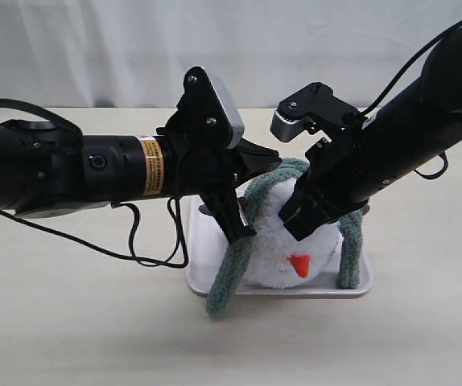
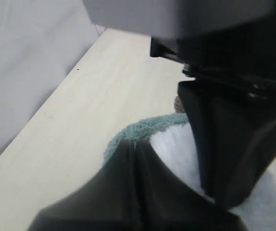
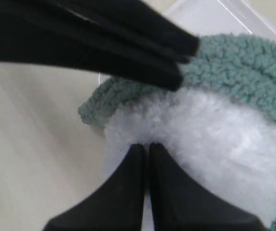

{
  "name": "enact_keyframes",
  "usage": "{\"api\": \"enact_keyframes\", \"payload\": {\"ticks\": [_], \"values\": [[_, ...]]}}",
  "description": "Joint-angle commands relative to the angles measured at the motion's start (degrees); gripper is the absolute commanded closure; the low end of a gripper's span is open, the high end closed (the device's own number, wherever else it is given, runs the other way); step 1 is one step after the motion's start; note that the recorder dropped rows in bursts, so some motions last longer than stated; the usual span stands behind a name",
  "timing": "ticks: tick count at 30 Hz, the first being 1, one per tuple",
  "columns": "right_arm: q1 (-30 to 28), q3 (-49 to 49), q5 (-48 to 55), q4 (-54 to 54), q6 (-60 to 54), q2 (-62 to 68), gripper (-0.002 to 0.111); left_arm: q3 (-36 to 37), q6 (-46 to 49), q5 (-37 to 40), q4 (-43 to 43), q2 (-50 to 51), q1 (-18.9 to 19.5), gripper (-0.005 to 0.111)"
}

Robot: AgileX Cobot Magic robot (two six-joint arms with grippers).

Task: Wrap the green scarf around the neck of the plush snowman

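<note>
Snowman (image 1: 275,257): fluffy white plush, lying in tray (image 1: 199,273), orange cone nose (image 1: 299,264) just below the right pincer's tips. Eyes, buttons hidden by the arms; twig arm ends show at both sides. Scarf (image 1: 229,277): fuzzy grey-green fleece, rope-like, looped behind the white ball, passing under and behind both pincers. One end hangs below the left pincer, over the tray edge onto the table (image 1: 70,322). The other end runs down beside the right pincer, on the side away from the left one, and stays inside the tray. Left pincer (image 1: 244,231): jaws closed, tips pointing sideways by the scarf's upper loop at the top of the snowman. Cannot tell if fleece is caught between them. Right pincer (image 3: 145,146): jaws closed together, nothing between, tips pressed into the white fur, scarf just beyond them. The pincers are near each other, with the snowman between and beneath them.
</note>
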Motion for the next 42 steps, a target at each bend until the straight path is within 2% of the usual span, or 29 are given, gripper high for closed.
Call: {"api": "enact_keyframes", "payload": {"ticks": [1, 5, 17, 25, 32, 42], "values": [[0.0, 0.8, 1.1, -1.2, -0.8, 0.2, 0.104, -3.2, -1.5, 2.2, -0.4, 3.7, 0.4, 0.107], [0.0, 0.8, 1.1, -1.0, -0.5, 0.2, 0.104, -3.2, -1.6, 2.7, 1.2, 4.5, 0.4, 0.107], [0.0, 0.8, 1.1, -0.7, 0.0, 0.2, 0.104, -5.2, 0.9, 13.3, 0.2, 4.5, 0.5, 0.107], [0.0, 0.8, 0.9, -0.7, 0.0, 0.2, 0.104, -5.2, -2.1, 13.3, -0.5, -0.5, -0.6, 0.107], [0.0, 0.8, 0.3, -0.7, 0.0, 0.2, 0.104, -4.8, -11.6, 20.3, 12.3, -3.4, -4.3, 0.107], [0.0, 0.8, 0.3, -0.7, 0.0, 0.2, 0.104, -2.5, -14.8, 13.7, 13.4, -2.4, -4.9, 0.107]]}}
